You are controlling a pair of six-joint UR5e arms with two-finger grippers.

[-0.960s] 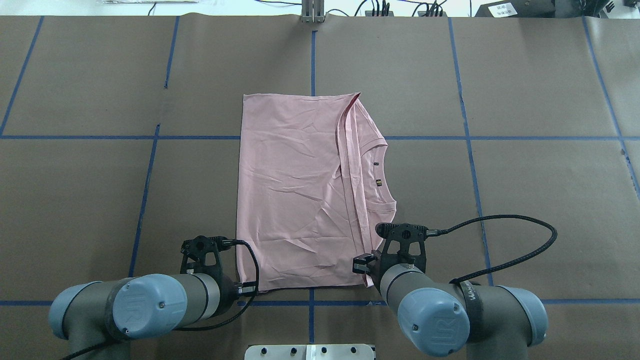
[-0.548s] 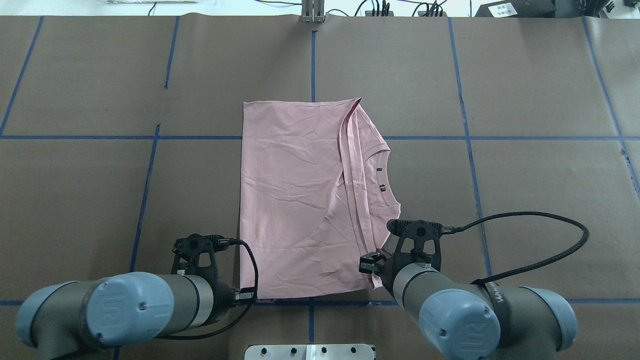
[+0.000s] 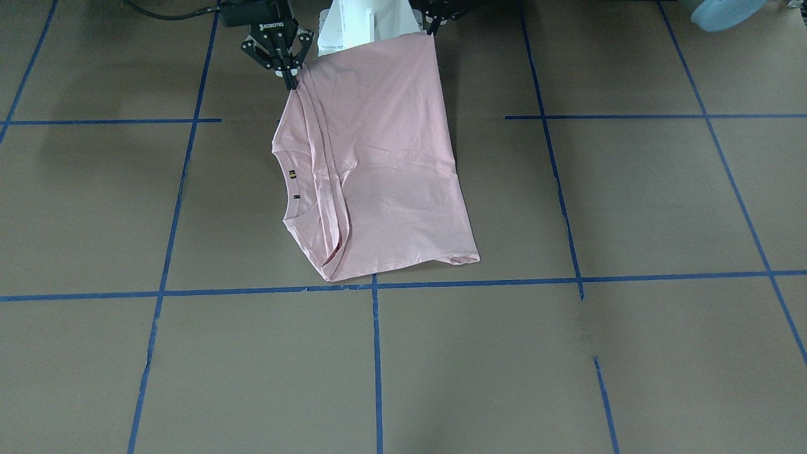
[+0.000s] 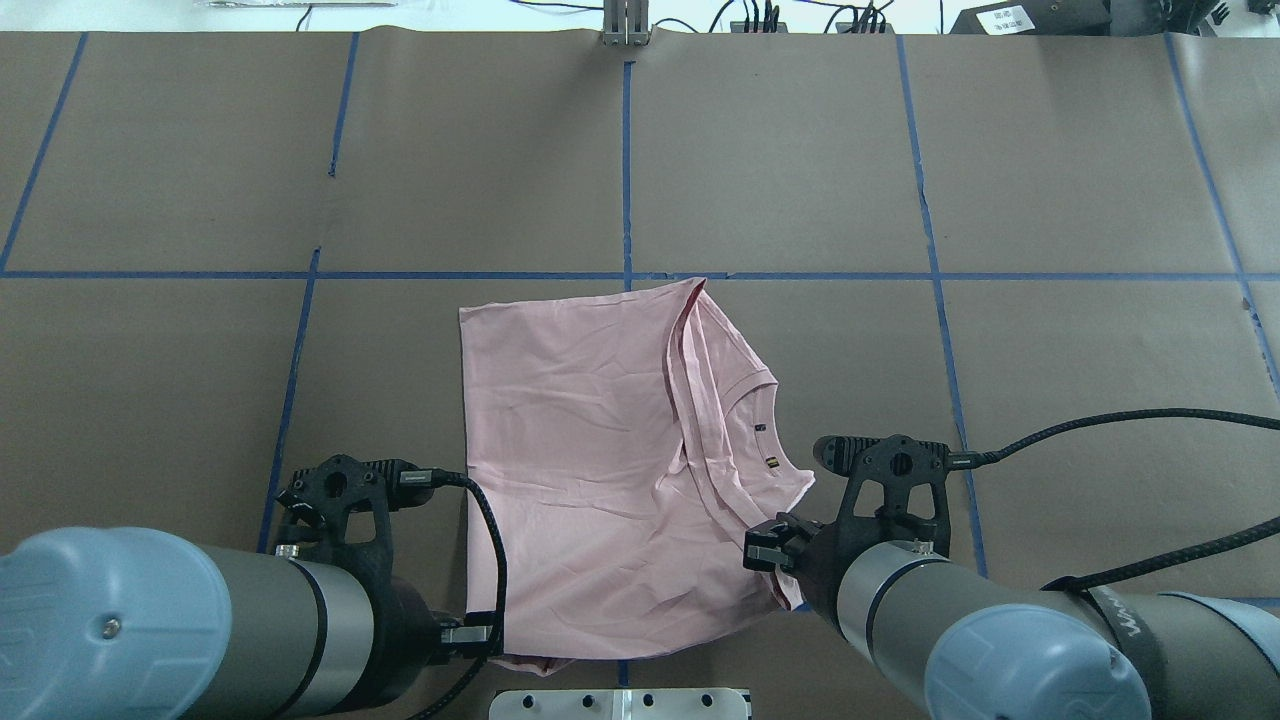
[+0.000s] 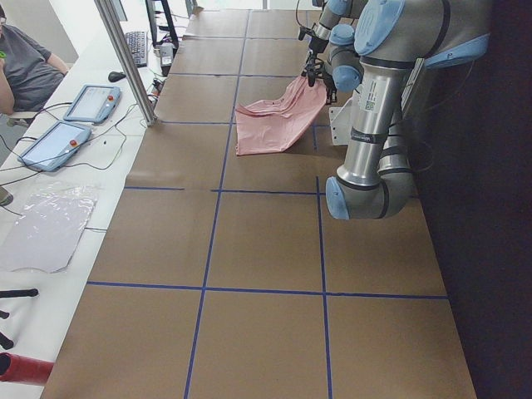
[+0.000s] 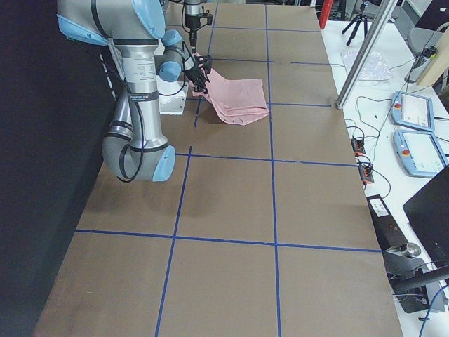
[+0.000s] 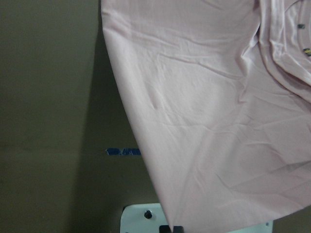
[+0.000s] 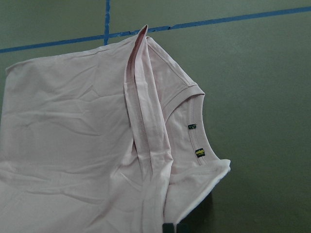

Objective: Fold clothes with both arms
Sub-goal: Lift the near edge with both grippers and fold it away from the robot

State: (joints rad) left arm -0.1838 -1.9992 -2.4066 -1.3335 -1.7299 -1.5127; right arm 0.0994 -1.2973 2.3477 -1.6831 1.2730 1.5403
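While its far edge lies on the brown-papered table, the pale pink T-shirt is held up by its near edge and slopes down and away from both pincers. The right gripper is clamped on the corner just beside the ribbed collar. The left gripper, mostly hidden, pinches the opposite corner. The left arm and right arm reach forward low, their wrists roughly level and well apart.

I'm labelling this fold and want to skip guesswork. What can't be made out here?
Collar labels: print too small in every view.
T-shirt underside: covered by its own fabric, all views.
T-shirt's near corners: overhead, under the left arm and right arm.
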